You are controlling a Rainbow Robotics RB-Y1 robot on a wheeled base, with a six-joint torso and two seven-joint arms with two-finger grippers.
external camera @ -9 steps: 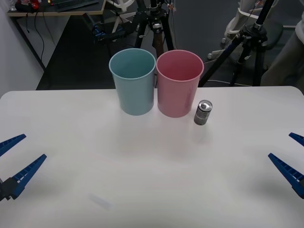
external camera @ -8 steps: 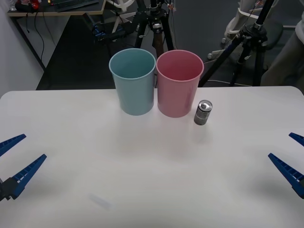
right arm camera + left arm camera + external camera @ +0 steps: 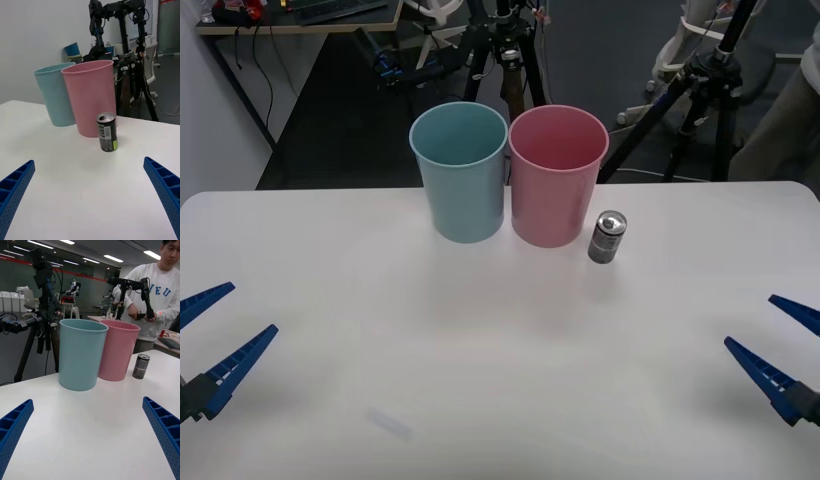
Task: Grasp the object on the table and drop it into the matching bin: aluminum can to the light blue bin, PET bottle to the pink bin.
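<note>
The aluminum can point(image 3: 608, 237) stands upright on the table point(image 3: 480, 380), just beside the pink bin point(image 3: 558, 175) on the side nearer the right tool point(image 3: 781, 346), apart from the bin wall by a narrow gap as far as the right wrist view shows. That spot explains the layout of the arms: the right tool sits well above the near right edge of the table with its two blue fingers spread wide and nothing between them, and the can lies ahead of it and toward the middle, well apart, framed between the fingers in its own camera. The wide spread suits a grasp around the can's body from the open side, since the pink bin blocks the far side. The left tool point(image 3: 208, 340) waits at the near left edge, likewise spread wide and empty; from it the light blue bin point(image 3: 461, 170) is the nearer of the two bins, with the pink one touching or nearly touching it beyond. The can belongs in the light blue bin, so the carry likely must pass over the pink rim, and a low lift could knock that bin.
</note>
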